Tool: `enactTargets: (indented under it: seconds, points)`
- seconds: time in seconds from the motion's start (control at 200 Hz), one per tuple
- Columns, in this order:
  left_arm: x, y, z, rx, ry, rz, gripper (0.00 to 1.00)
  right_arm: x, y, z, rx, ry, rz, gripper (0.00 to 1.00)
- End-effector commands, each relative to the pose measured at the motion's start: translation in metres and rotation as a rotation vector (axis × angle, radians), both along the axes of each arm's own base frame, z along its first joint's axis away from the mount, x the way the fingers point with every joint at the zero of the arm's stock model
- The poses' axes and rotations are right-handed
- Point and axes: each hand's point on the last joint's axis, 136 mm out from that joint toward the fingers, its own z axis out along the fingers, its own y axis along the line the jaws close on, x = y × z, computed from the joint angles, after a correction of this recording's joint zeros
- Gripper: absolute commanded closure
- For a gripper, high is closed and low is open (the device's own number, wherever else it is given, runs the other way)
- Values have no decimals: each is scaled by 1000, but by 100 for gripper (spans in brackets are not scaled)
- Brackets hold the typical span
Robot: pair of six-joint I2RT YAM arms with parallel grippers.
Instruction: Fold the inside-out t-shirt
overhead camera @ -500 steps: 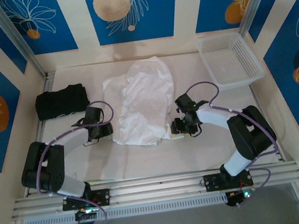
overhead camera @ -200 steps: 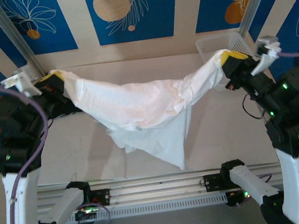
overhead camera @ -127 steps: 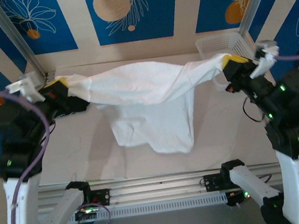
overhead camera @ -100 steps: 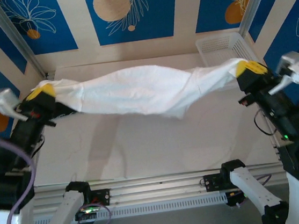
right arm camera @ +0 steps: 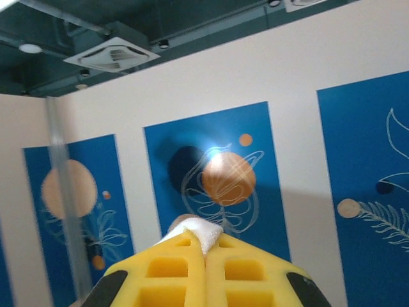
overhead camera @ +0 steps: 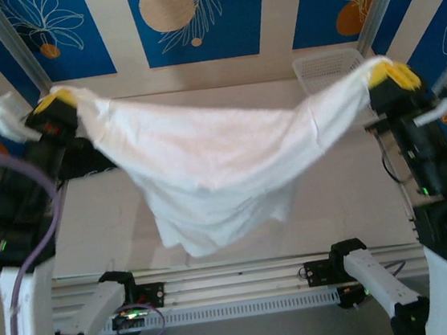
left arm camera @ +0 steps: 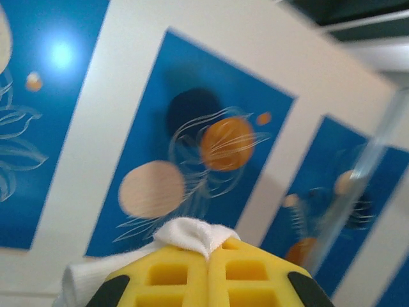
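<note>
Your left hand (overhead camera: 58, 100), 10 o'clock, and right hand (overhead camera: 393, 74), 2 o'clock, each pinch the t-shirt (overhead camera: 215, 164), slung between them above the surface (overhead camera: 348, 194). The basket (overhead camera: 327, 67) sits at 1 o'clock, interior mostly hidden.

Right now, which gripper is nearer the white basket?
Right. The right gripper, shut on one end of the t-shirt, is raised just right of the white basket. The left gripper grips the other end, across the table on the far left.
</note>
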Motion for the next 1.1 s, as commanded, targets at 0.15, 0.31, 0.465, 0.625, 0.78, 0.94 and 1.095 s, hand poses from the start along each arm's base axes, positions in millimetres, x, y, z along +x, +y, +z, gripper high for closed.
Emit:
enactTargets:
  seconds: [0.15,0.31,0.465,0.625,0.78,0.94,1.095]
  points:
    - [240,12,-209,130,489,213,98,293,-26,-186,35,525,-210,99]
    - [302,10,-359,146,929,145,42,384,-21,-352,-4,991,-224,69]
    - [270,-5,-388,105,954,48,24,362,-5,-405,-81,1092,-146,55]
    - [192,-29,-401,62,927,-31,19,292,19,-459,-100,1306,-42,45]
    - [107,-54,-437,111,1002,-111,18,209,48,-515,-105,1532,44,44]
    - [24,-75,-489,168,1145,-192,18,131,69,-556,-110,1727,89,42]
    - [-13,-92,-510,194,1189,-260,20,92,73,-576,-189,1818,28,42]
